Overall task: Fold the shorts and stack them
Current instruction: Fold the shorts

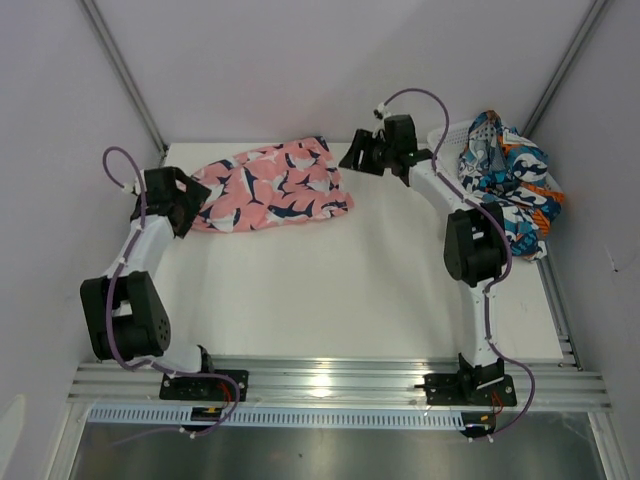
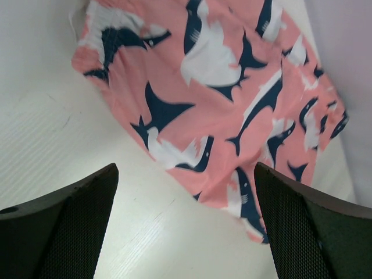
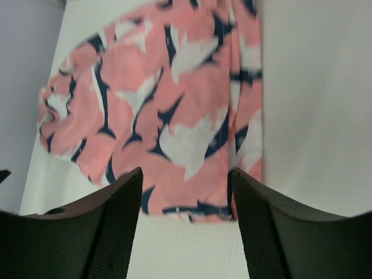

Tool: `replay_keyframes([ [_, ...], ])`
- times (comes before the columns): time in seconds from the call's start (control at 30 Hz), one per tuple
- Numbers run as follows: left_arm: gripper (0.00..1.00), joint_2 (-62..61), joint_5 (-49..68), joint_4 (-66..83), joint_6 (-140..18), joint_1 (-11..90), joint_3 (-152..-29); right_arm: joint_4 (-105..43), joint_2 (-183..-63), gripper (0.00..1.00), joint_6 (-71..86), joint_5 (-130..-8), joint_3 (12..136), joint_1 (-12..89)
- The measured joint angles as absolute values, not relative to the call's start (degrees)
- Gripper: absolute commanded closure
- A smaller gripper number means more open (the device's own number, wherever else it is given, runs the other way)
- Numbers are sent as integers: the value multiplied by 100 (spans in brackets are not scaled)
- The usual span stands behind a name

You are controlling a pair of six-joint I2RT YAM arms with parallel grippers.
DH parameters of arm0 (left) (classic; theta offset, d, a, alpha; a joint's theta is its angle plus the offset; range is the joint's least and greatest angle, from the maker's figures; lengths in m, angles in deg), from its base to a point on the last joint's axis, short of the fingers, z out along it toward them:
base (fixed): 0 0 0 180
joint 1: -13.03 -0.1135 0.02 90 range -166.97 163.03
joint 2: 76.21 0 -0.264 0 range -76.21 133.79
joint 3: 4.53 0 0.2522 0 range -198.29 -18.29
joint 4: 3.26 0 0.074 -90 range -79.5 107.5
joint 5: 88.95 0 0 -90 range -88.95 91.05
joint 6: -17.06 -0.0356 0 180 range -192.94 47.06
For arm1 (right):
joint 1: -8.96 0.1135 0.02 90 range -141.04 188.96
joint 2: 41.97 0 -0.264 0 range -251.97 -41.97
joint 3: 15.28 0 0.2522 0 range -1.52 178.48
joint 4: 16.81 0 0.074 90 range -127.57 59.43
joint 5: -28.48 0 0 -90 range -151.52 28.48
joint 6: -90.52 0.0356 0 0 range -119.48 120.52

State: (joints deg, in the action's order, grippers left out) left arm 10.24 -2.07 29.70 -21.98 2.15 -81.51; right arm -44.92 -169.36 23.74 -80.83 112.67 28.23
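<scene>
Pink shorts (image 1: 275,185) between left end effector (image 2: 185,168) and right end effector (image 3: 186,172), both spread; basket (image 1: 448,133) far right

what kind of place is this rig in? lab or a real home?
Most likely a lab test cell, not a home: a white tabletop boxed in by plain pale wall panels, with a slotted aluminium mounting rail running along the near edge.

Bare table (image 1: 340,300) between the arms, on the near side of the pink shorts (image 1: 275,187), gives open passage. The pink shorts fill the far left, near the back wall (image 1: 300,70). Left gripper (image 2: 185,167) stands at their left end, right gripper (image 3: 186,171) at their right. Basket (image 1: 445,132) with patterned shorts (image 1: 505,180) blocks the far right corner, with the right arm (image 1: 470,245) just beside it.
</scene>
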Motion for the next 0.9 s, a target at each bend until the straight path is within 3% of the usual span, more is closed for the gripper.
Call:
replay_keyframes([
  [0.33,1,740,-237,2500,-3015,1109,-7546,-4435,-16796,36,2953,-9285,9490,2823],
  [0.9,1,1208,-322,2496,-3300,1142,-7596,-3749,-17021,31,3187,-9431,9777,2797],
])
